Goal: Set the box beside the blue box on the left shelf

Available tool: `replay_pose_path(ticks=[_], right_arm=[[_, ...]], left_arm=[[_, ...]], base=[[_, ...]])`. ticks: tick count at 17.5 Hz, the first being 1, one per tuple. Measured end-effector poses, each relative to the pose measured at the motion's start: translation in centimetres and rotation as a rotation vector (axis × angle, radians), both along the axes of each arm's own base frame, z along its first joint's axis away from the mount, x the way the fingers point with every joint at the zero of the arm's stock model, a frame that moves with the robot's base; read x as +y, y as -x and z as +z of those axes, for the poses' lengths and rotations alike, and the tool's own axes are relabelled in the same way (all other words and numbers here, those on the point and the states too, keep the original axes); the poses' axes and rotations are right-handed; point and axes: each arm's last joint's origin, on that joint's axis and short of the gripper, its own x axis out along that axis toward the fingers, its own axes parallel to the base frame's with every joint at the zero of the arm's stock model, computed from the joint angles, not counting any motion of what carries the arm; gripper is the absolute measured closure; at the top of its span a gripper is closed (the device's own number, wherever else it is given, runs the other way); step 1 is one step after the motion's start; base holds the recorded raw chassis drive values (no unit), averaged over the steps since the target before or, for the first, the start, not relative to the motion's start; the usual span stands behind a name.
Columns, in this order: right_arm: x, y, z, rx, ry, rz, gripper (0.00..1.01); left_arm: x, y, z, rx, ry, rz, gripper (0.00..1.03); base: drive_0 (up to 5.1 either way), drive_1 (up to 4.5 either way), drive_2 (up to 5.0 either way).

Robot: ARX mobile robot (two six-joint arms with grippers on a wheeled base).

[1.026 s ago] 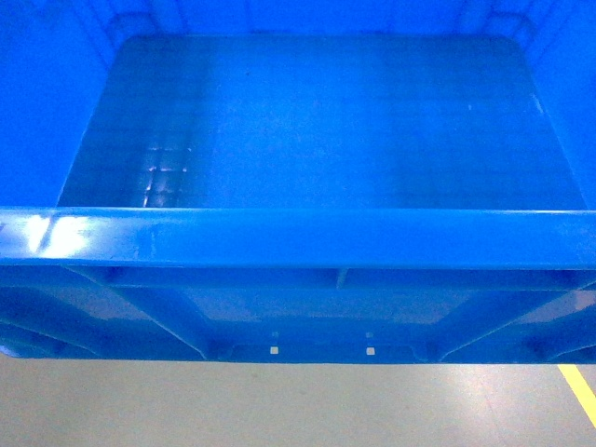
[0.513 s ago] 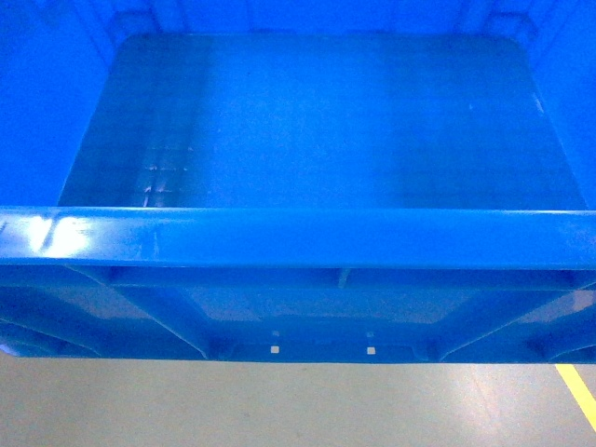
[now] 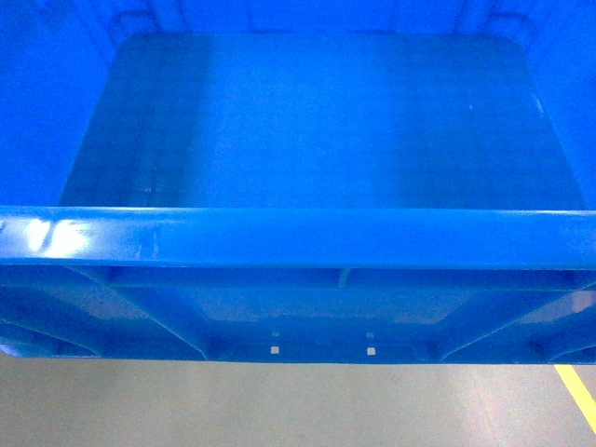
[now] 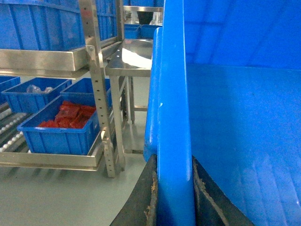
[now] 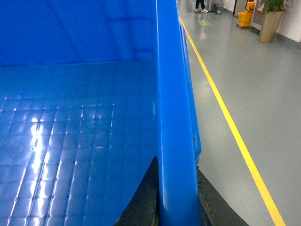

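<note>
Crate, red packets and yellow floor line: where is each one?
crate [image 3: 298, 237], head view, near rim.
red packets [image 4: 68, 115], left wrist view, pile in the small bin.
yellow line [image 5: 235, 136], right wrist view, middle of the stripe.

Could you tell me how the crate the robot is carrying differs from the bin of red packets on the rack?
The crate is empty, its glossy floor bare; the bin holds red packets. The crate is clamped by its rim between the left gripper and right gripper, above the floor; the bin rests on a low rack shelf. The crate looks far larger, though it is nearer the camera. Both are blue, open-topped plastic.
</note>
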Motion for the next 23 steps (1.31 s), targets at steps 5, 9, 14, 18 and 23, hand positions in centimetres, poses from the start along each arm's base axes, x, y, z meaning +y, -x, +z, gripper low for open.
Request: replay_pose_path(ticks=[5, 9, 14, 18, 23], right_arm=[[0.0, 0.0, -0.01, 0.001, 0.0, 0.0, 0.93], [0.0, 0.0, -0.01, 0.001, 0.0, 0.0, 0.93], [0.0, -0.01, 0.01, -0.001, 0.0, 0.001, 0.93], [0.0, -0.02, -0.05, 0.003, 0.001, -0.001, 0.93], [-0.01, 0.02, 0.02, -0.001, 0.001, 0.0, 0.93]], left_arm=[[0.0, 0.0, -0.04, 0.003, -0.001, 0.001, 0.92], [0.0, 0.0, -0.01, 0.0, 0.0, 0.0, 0.92], [0.01, 0.0, -0.01, 0.0, 0.0, 0.0, 0.92], [-0.01, -0.03, -0.06, 0.003, 0.002, -0.001, 0.92], [-0.03, -0.03, -0.05, 0.002, 0.004, -0.003, 0.92]], base=[[0.1, 4.21, -4.1], [0.1, 4.21, -4.1], [0.1, 4.21, -4.1], [0.1, 4.21, -4.1], [0.1, 4.21, -4.1]])
